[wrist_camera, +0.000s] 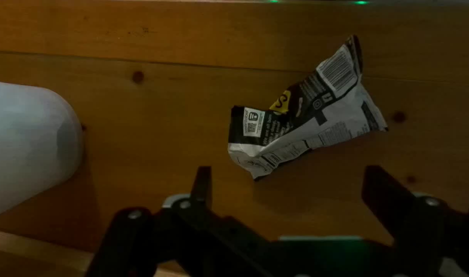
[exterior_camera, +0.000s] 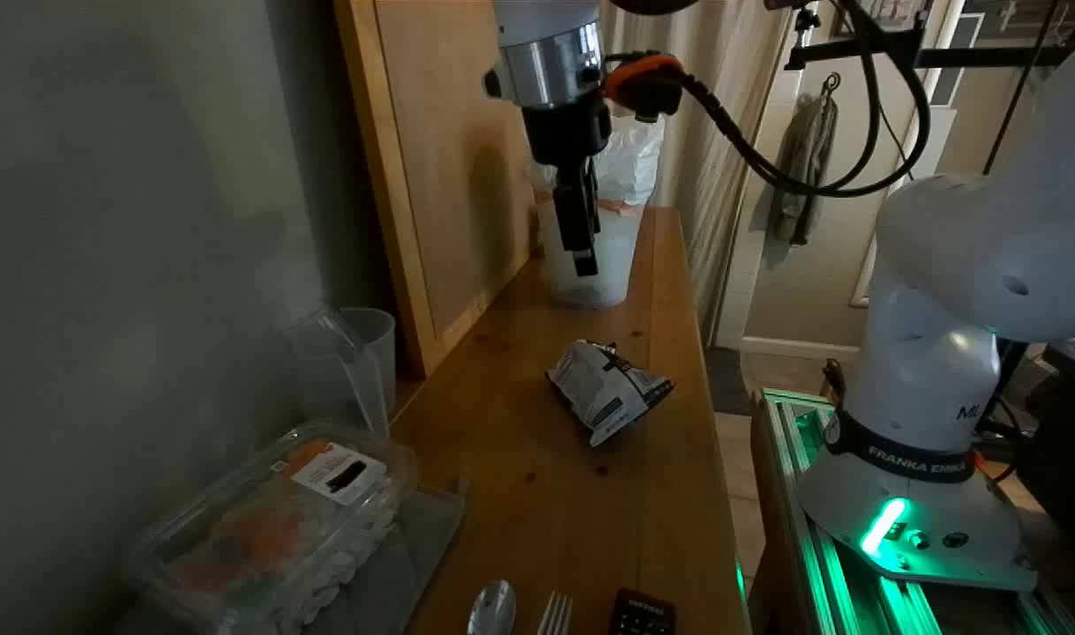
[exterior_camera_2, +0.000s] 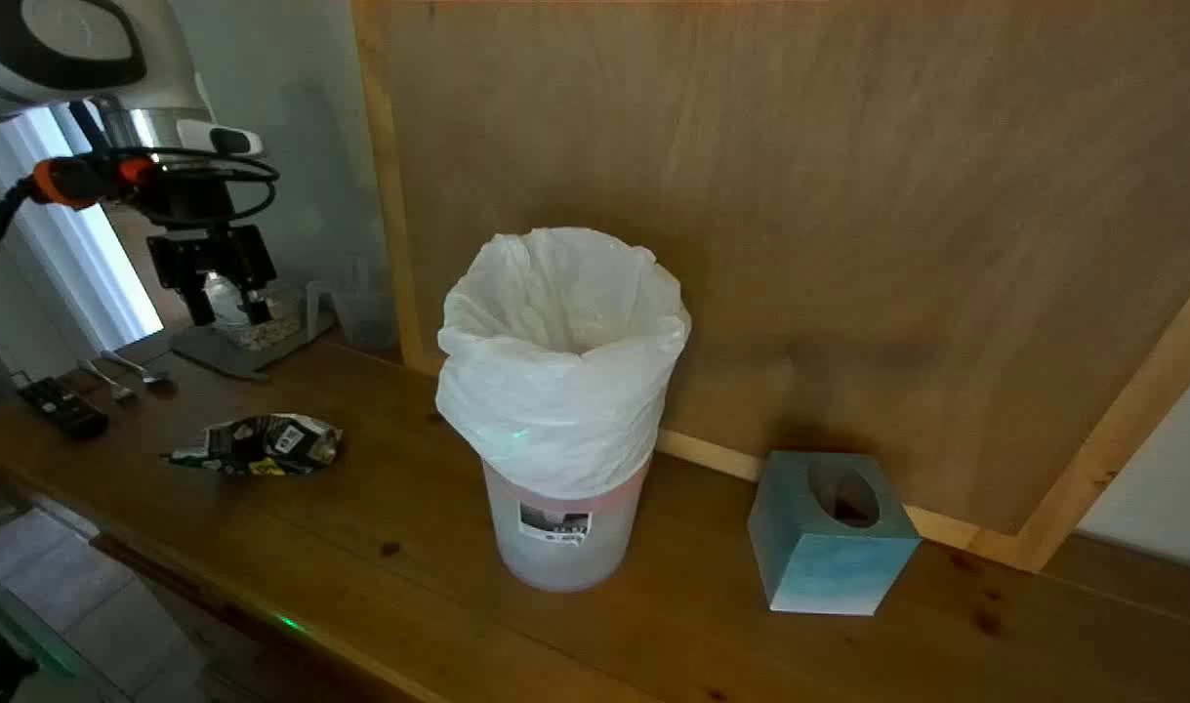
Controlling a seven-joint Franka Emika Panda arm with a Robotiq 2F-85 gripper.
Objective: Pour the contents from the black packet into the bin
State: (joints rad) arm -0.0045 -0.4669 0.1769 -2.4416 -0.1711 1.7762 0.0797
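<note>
The black packet (exterior_camera: 603,388) lies crumpled on its side on the wooden table (exterior_camera: 546,520). It shows in an exterior view (exterior_camera_2: 272,444) with its black face, and in the wrist view (wrist_camera: 311,119) with its white and black printed back. The bin (exterior_camera_2: 560,561) is a translucent white tub with a white bag liner folded over its rim. It stands farther along the table, also in an exterior view (exterior_camera: 621,247) and at the left of the wrist view (wrist_camera: 26,146). My gripper (exterior_camera_2: 230,310) is open and empty, pointing down above the table, apart from the packet. Its fingers frame the lower wrist view (wrist_camera: 289,169).
A blue tissue box (exterior_camera_2: 834,537) stands beyond the bin. A wooden panel (exterior_camera: 449,159) rises along the table's back. A clear food container (exterior_camera: 281,520) and plastic jug (exterior_camera: 374,353) are by the wall. A spoon (exterior_camera: 493,608), fork (exterior_camera: 555,615) and remote (exterior_camera: 643,615) lie near the table's end.
</note>
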